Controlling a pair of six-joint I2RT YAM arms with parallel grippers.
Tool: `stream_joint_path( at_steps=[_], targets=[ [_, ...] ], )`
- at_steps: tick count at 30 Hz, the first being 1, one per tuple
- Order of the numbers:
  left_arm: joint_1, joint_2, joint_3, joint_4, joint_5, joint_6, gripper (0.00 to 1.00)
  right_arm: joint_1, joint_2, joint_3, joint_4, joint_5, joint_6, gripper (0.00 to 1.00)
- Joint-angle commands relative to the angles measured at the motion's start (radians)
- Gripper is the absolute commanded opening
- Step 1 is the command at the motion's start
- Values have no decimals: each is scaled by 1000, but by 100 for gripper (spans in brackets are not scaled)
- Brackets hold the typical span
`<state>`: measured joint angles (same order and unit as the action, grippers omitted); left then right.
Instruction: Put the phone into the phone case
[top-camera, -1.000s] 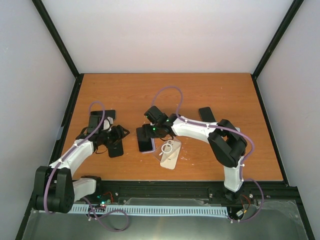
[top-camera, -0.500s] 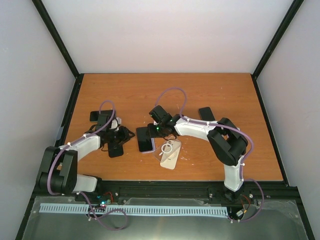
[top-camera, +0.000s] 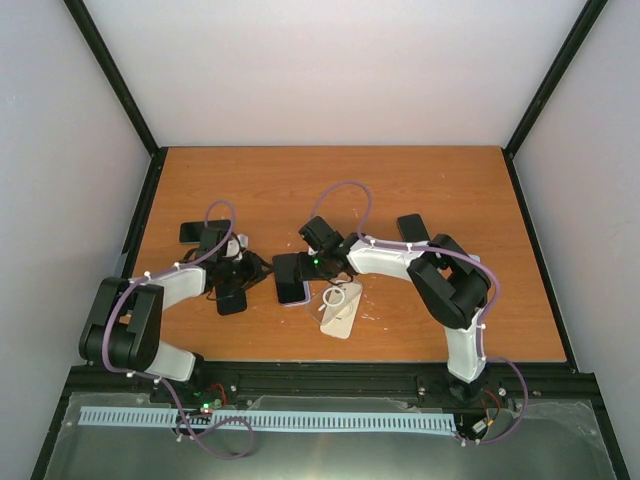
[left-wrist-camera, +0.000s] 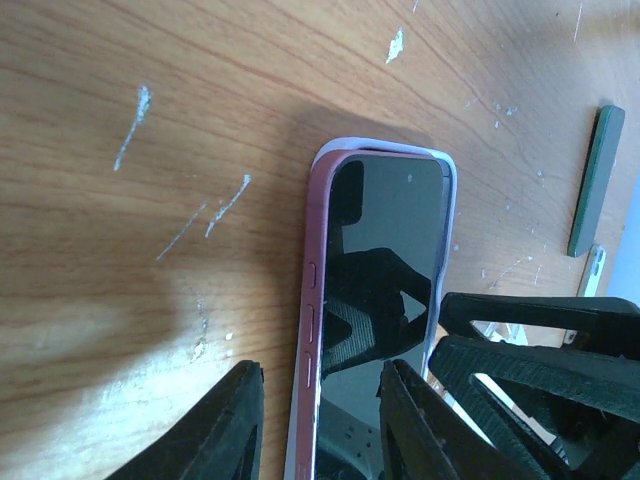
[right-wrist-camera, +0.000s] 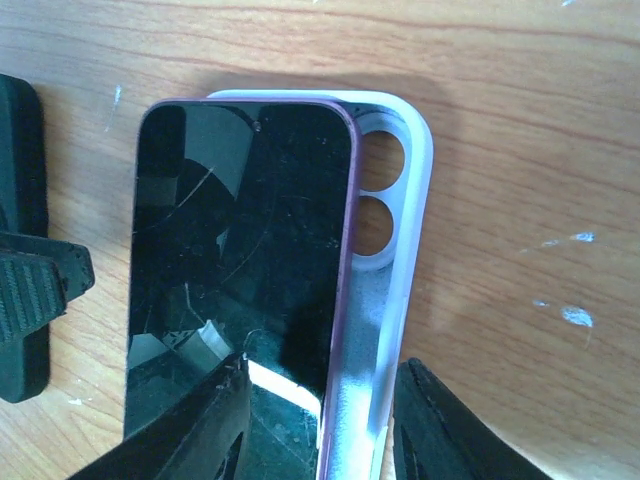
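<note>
The phone (right-wrist-camera: 240, 250), pink-edged with a black screen, lies aslant on the white phone case (right-wrist-camera: 418, 190), shifted off the case's camera holes, one long edge raised out of it. In the top view the phone (top-camera: 291, 284) lies at the table's middle between both grippers. My left gripper (left-wrist-camera: 322, 368) is open, one finger on the wood and one over the screen, straddling the phone's pink side (left-wrist-camera: 312, 290). My right gripper (right-wrist-camera: 325, 362) is open, straddling the phone's other edge and the case wall. The left gripper's fingers (right-wrist-camera: 30, 290) show at the far side.
A beige case (top-camera: 340, 316) with a white ring (top-camera: 335, 296) on it lies just to the right of the phone. A dark case (top-camera: 232, 300) lies under the left arm, a dark slab (top-camera: 196, 230) at far left, and another dark slab (top-camera: 412, 228) behind the right arm.
My left arm has swung right and its gripper has come up against the phone's left edge. The right gripper has stayed over the phone and case.
</note>
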<state>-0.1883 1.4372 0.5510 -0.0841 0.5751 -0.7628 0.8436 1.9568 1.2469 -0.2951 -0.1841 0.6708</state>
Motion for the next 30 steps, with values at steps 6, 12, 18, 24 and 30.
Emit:
stream_joint_path(
  at_steps=[6,12,18,24,30],
  targets=[
    [-18,53,24,77,36,-23,23,-5,33,-13,30,-18,12,39],
    [-30,72,22,95,43,-37,13,-5,35,-41,97,-75,30,39],
    [-83,111,29,114,32,-64,8,-5,45,-51,136,-105,41,37],
    [-115,122,25,139,25,-98,5,-5,26,-90,207,-119,42,36],
    [-119,80,15,97,-8,-91,11,-6,7,-120,278,-161,42,35]
  ],
)
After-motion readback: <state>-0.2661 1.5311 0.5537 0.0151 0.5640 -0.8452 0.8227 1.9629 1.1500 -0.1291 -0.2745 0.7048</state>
